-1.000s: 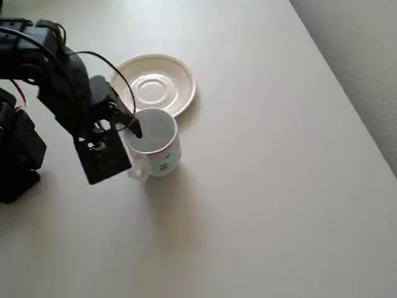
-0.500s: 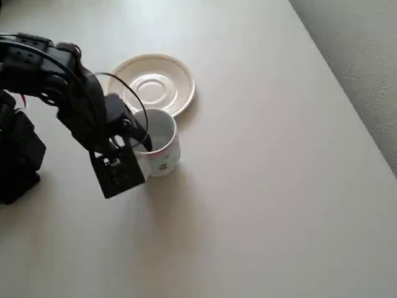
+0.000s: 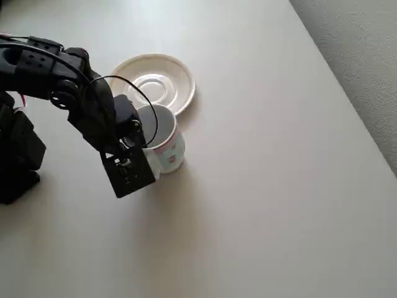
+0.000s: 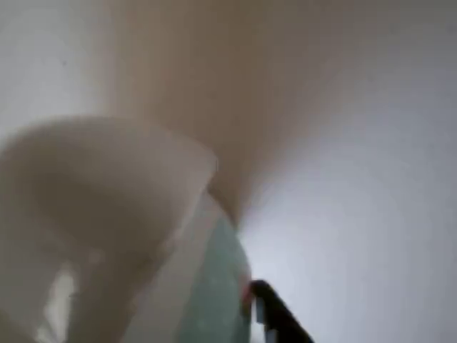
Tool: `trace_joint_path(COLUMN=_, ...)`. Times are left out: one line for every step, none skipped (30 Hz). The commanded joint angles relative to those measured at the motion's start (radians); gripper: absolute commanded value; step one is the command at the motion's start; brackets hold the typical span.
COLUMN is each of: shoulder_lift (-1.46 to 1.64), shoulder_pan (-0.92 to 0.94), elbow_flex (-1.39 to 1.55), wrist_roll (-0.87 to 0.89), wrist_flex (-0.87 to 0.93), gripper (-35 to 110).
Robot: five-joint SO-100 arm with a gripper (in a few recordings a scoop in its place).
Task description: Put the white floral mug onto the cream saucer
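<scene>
1. Fingers (image 3: 144, 138): you've got them at the mug's left rim in the overhead view, one dark tip reaching inside the cup. The arm's body hides the other side, so you can't tell if they're closed on the rim or just straddling it.
2. Gripper (image 3: 139, 141): sits over the left part of the mug, w/ the black wrist block just below-left of it and a thin black cable looping above.
3. Arm (image 3: 68, 93): black, comes in from the left edge, angled down-right toward the mug.
4. Mug (image 3: 166, 146): white, faint pink/green print on its outer wall. It looks tipped a bit to the right; you can't tell if its base is on the table (image 3: 267, 186) or lifted.
5. Wrist view: very close and blurred. You see the mug (image 4: 107, 207) as a pale curved shape at lower left, greenish print by its edge, and a dark finger tip (image 4: 275, 314) at bottom centre.
6. Saucer (image 3: 156, 84): cream, round, raised ring around the well. It lies just above the mug; mug's rim overlaps the saucer's lower edge from this angle, contact unclear.
</scene>
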Motion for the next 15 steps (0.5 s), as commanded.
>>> trace_joint_path(shoulder_lift=-0.032, shoulder_pan=0.008, elbow_flex=0.017, wrist_roll=-0.006, wrist_flex=-0.015, gripper=-2)
trace_joint_path(shoulder_lift=-0.025, shoulder_pan=0.009, elbow_flex=0.017, wrist_roll=-0.006, wrist_flex=-0.014, gripper=-2)
trace_joint_path(shoulder_lift=-0.014, shoulder_pan=0.009, elbow_flex=0.017, wrist_roll=-0.006, wrist_flex=-0.011, gripper=-2)
trace_joint_path(shoulder_lift=0.0, shoulder_pan=0.011, elbow_flex=0.017, wrist_roll=-0.006, wrist_flex=-0.003, gripper=-2)
trace_joint_path(shoulder_lift=0.018, shoulder_pan=0.011, elbow_flex=0.017, wrist_roll=-0.006, wrist_flex=0.006, gripper=-2)
trace_joint_path(shoulder_lift=0.038, shoulder_pan=0.009, elbow_flex=0.015, wrist_roll=-0.006, wrist_flex=0.018, gripper=-2)
trace_joint_path(shoulder_lift=0.061, shoulder_pan=0.006, elbow_flex=0.012, wrist_roll=-0.005, wrist_flex=0.034, gripper=-2)
trace_joint_path(shoulder_lift=0.087, shoulder_pan=0.002, elbow_flex=0.008, wrist_roll=-0.003, wrist_flex=0.052, gripper=-2)
trace_joint_path(shoulder_lift=0.121, shoulder_pan=-0.003, elbow_flex=0.005, wrist_roll=-0.003, wrist_flex=0.072, gripper=-2)
trace_joint_path(shoulder_lift=0.156, shoulder_pan=-0.011, elbow_flex=0.003, wrist_roll=-0.002, wrist_flex=0.091, gripper=-2)
trace_joint_path(shoulder_lift=0.198, shoulder_pan=-0.018, elbow_flex=0.002, wrist_roll=0.002, wrist_flex=0.114, gripper=-2)
trace_joint_path(shoulder_lift=0.239, shoulder_pan=-0.028, elbow_flex=-0.002, wrist_roll=0.005, wrist_flex=0.14, gripper=-2)
trace_joint_path(shoulder_lift=0.281, shoulder_pan=-0.038, elbow_flex=-0.008, wrist_roll=0.006, wrist_flex=0.169, gripper=-2)
trace_joint_path(shoulder_lift=0.325, shoulder_pan=-0.048, elbow_flex=-0.014, wrist_roll=0.011, wrist_flex=0.196, gripper=-2)
trace_joint_path(shoulder_lift=0.371, shoulder_pan=-0.058, elbow_flex=-0.021, wrist_roll=0.014, wrist_flex=0.229, gripper=-2)
